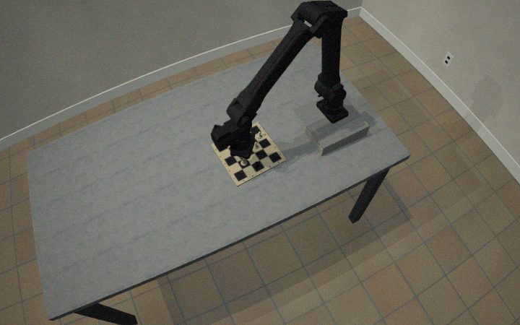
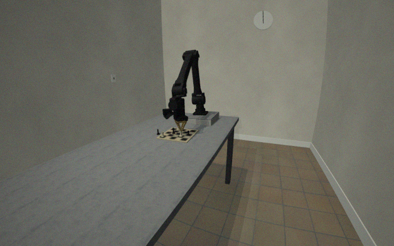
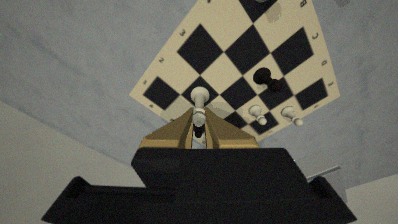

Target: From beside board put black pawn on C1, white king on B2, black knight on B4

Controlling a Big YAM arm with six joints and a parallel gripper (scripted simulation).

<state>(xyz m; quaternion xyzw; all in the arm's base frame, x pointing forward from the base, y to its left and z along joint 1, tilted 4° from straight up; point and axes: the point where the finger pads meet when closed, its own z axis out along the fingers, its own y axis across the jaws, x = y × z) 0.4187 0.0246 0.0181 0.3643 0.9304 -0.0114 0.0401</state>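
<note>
The room has plain grey walls and a tiled floor (image 1: 448, 242) (image 2: 259, 183), and in the exterior view a small outlet (image 1: 448, 59) (image 2: 113, 78) sits on the left wall. A mottled grey worktop (image 1: 132, 181) (image 2: 100, 171) stretches out on dark legs.

Reading the exterior view from the left, a small black piece (image 2: 157, 132) stands on the worktop just beside the chessboard (image 1: 237, 185) (image 2: 158, 138) (image 3: 332, 92); its kind is too small to tell. Next comes a white piece (image 2: 162, 134) near the board's corner, then a black piece (image 2: 173, 130) (image 3: 262, 76) on the board.

The tool (image 1: 243, 157) (image 2: 180, 130) (image 3: 199, 111) points down over the board, its gold fingers clamped on the white king (image 1: 244, 162) (image 2: 180, 134) (image 3: 199, 94). The king is upright above the squares; whether its base touches the board cannot be told. Just to its right is another black piece (image 1: 257, 165) (image 2: 188, 133) (image 3: 199, 131), seen partly between the fingers in the wrist view. Two small white pieces (image 3: 257, 114), side by side, stand to the right in that view.

Farther right, the black arm (image 1: 279, 64) (image 2: 183, 71) rises from a pale block (image 1: 344, 139) (image 2: 215, 118) on the worktop. A round clock (image 2: 262, 19) hangs on the back wall.
</note>
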